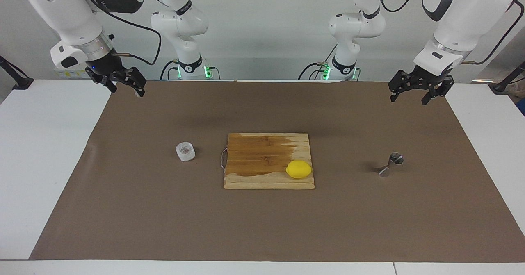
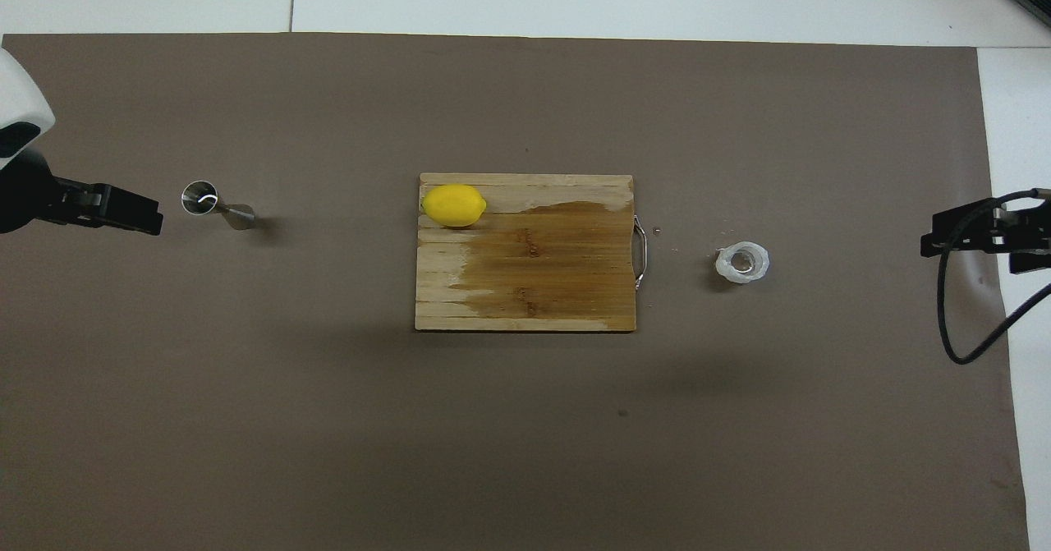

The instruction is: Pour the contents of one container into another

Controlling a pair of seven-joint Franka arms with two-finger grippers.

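The small translucent white cup point(image 1: 186, 151) point(image 2: 742, 262) with a brownish inside stands on the brown mat toward the right arm's end of the table. The shiny steel hourglass jigger point(image 1: 389, 165) point(image 2: 215, 204) stands on the mat toward the left arm's end. My right gripper point(image 1: 127, 91) point(image 2: 932, 243) hangs open and holds nothing, above the mat's edge at its own end. My left gripper point(image 1: 410, 98) point(image 2: 139, 216) also hangs open and holds nothing, above the mat at its end, apart from the jigger. Both arms wait.
A wooden cutting board point(image 1: 262, 152) point(image 2: 534, 272) with a dark wet stain and a metal handle lies mid-table between cup and jigger. A yellow lemon point(image 1: 298, 169) point(image 2: 453, 204) rests on its corner farther from the robots, toward the left arm's end.
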